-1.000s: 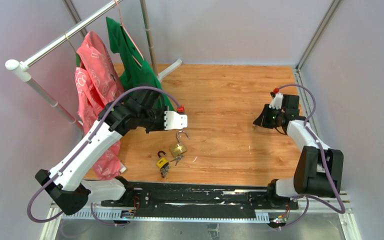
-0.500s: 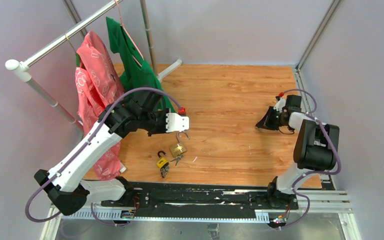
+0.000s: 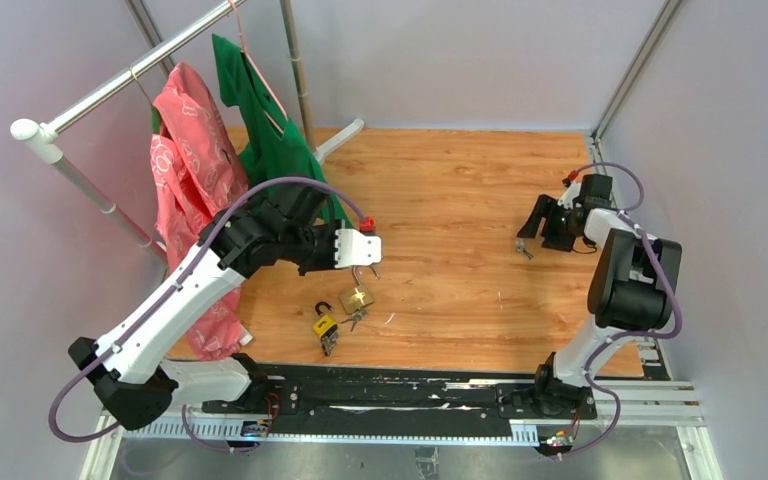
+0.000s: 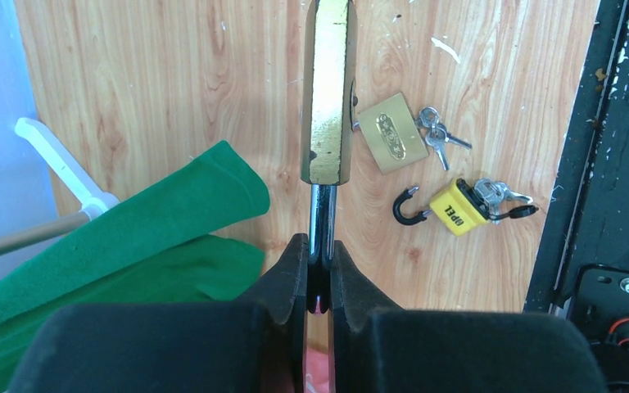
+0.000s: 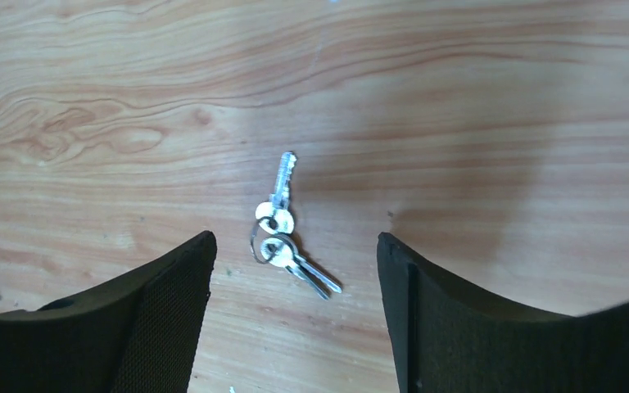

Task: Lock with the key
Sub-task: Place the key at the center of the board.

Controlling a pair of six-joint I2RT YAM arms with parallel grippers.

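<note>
Right gripper (image 5: pixel 295 239) has let go since a second ago: fingers now spread wide, key bunch (image 5: pixel 277 223) lying loose on the wooden table (image 5: pixel 475 98) right between them, touching neither. Left gripper (image 4: pixel 319 250) is pinched tight on the shackle (image 4: pixel 322 214) of a brass padlock (image 4: pixel 328 90) that sticks out edge-on past its fingertips; just right of that lie a second brass padlock (image 4: pixel 391 143) and a yellow padlock (image 4: pixel 457 210) on the table.
</note>
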